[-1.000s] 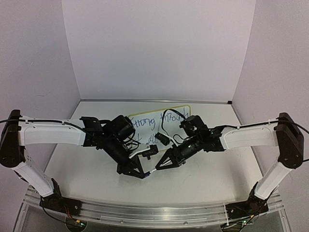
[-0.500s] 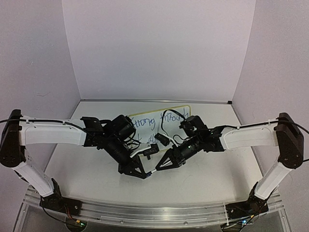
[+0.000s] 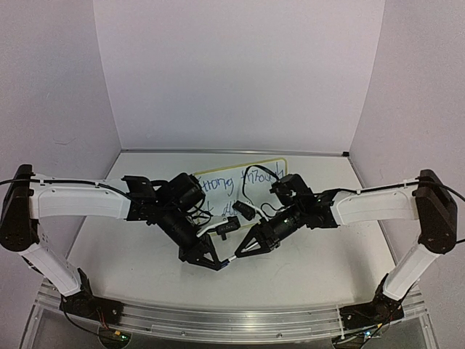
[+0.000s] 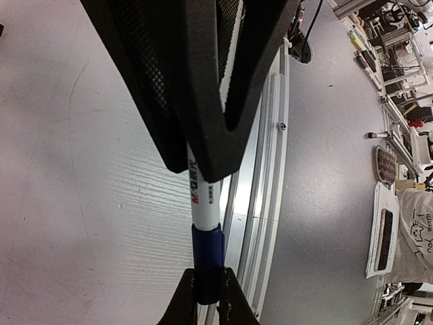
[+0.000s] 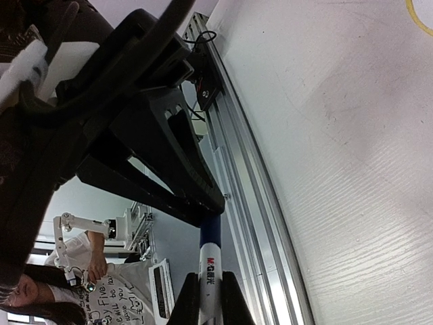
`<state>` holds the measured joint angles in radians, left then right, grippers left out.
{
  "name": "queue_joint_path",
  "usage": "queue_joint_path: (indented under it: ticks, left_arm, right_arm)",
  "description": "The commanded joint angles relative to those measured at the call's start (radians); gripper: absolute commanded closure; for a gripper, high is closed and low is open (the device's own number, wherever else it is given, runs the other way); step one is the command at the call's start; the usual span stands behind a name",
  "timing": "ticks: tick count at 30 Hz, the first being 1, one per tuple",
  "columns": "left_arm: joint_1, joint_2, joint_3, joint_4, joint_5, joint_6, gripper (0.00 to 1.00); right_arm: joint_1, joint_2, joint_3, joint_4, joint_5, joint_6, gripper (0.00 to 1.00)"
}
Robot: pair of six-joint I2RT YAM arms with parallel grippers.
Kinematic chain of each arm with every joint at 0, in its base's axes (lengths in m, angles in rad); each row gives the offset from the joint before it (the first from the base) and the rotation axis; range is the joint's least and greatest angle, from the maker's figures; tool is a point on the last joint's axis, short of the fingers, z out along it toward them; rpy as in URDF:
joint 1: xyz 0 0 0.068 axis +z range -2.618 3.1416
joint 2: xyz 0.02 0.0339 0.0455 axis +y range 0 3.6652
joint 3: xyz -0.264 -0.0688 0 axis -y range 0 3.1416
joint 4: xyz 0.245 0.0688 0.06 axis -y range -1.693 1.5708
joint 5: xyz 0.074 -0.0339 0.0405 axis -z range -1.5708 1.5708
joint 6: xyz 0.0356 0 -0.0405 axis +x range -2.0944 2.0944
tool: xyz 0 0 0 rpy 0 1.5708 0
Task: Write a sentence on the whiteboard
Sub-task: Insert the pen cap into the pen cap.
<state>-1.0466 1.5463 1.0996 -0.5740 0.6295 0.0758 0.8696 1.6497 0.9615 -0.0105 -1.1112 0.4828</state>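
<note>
Both grippers clamped on one marker, tip to tip

The left gripper (image 4: 206,301) was pinched shut on the blue end of a white marker (image 4: 203,203), and the right gripper (image 5: 208,301) was closed on its white barrel, the two sets of fingertips facing each other just apart along the pen. Below them lay the table (image 3: 305,269) near its front rail (image 4: 260,169). The whiteboard (image 3: 238,190), yellow-framed and bearing blue handwriting, lay flat behind both grippers, partly hidden under their wrists.
</note>
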Motion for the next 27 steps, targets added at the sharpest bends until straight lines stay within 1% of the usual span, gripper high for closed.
queue_joint_path:
  ticks: [1,16,23,27]
  left_arm:
    - [-0.004,-0.024,0.095,0.305,0.028,-0.008,1.00]
    - [-0.004,-0.041,0.085,0.384,0.023,-0.025,1.00]
    - [-0.004,-0.060,0.070,0.310,0.017,-0.018,1.00]
    - [-0.004,-0.049,0.102,0.187,0.004,0.021,1.00]
  right_arm:
    - [0.045,-0.008,0.026,0.064,-0.046,-0.013,1.00]
    - [0.057,-0.030,0.002,0.137,-0.069,0.028,1.00]
    - [0.058,-0.048,-0.012,0.136,-0.045,0.020,1.00]
    - [0.056,-0.040,-0.012,0.130,-0.046,0.004,1.00]
